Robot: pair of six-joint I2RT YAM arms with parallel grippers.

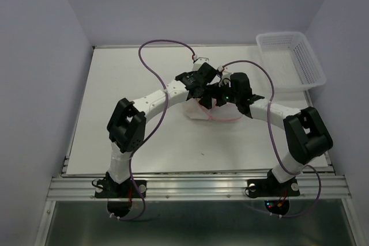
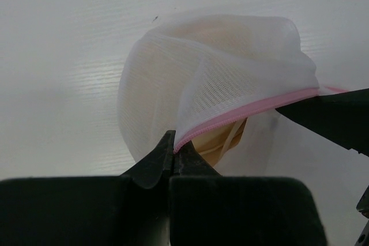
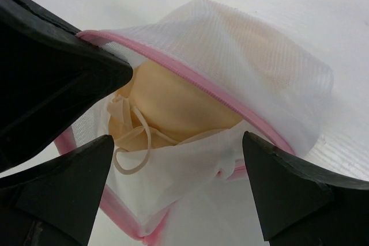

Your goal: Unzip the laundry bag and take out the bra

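Observation:
The laundry bag (image 1: 214, 113) lies mid-table, a white mesh pouch with a pink zipper rim, unzipped and gaping. My left gripper (image 2: 174, 149) is shut on the pink rim of the upper half and holds that half lifted. The beige bra (image 3: 173, 102) shows inside the opening, a thin strap looping out over the lower half. My right gripper (image 3: 179, 139) stands open right in front of the opening, one finger on each side of the lower flap, nothing between them. Its dark finger (image 2: 334, 116) shows at the right of the left wrist view.
A white lattice plastic basket (image 1: 291, 59) stands at the table's far right corner. Both arms meet over the bag, their purple cables (image 1: 151, 67) arching above the table. The table (image 1: 127, 79) is white, with a metal rail along its near edge.

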